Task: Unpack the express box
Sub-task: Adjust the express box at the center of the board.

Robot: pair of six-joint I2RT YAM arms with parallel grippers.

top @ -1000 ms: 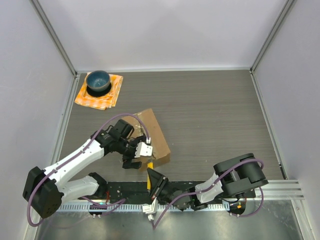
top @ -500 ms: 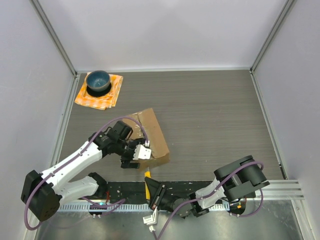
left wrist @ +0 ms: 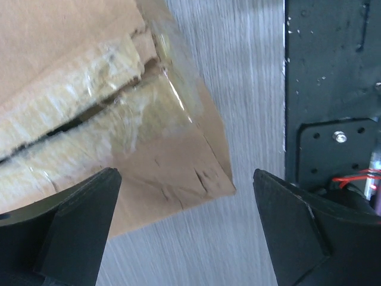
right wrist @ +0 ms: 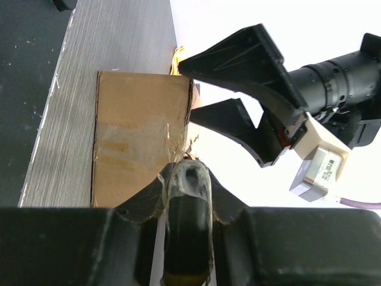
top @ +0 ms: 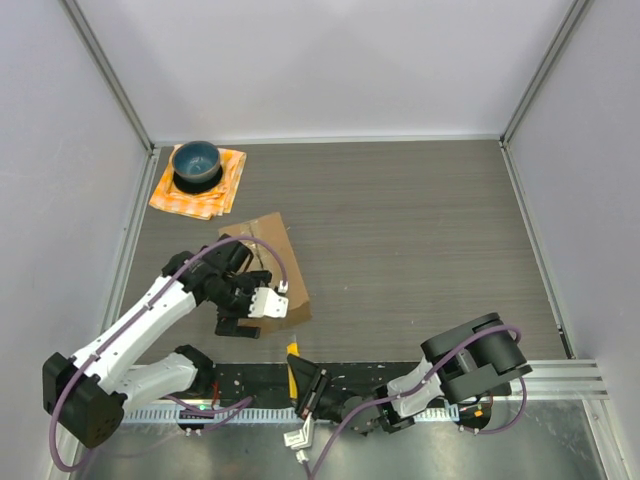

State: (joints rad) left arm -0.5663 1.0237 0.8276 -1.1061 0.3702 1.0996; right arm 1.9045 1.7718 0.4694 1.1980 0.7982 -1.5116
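The express box (top: 262, 250) is a brown carton lying on the wooden table left of centre. Its taped top seam (left wrist: 89, 113) is slit open along its length. My left gripper (top: 240, 312) hovers over the box's near corner (left wrist: 202, 179), open, with nothing between its fingers (left wrist: 77, 226). My right gripper (top: 310, 390) is low at the near edge, apart from the box. It is shut on a yellow cutter (right wrist: 189, 220) with bits of tape stuck to its tip. The box's end face (right wrist: 137, 137) is straight ahead in the right wrist view, with the left gripper (right wrist: 238, 83) above it.
A blue bowl (top: 196, 162) sits on an orange cloth (top: 215, 197) at the far left corner. The black base plate (left wrist: 333, 89) runs along the near edge. Grey walls enclose the table on three sides.
The box has slid left and turned a little, together with my left gripper. My right gripper has drawn back towards the near edge with the cutter.
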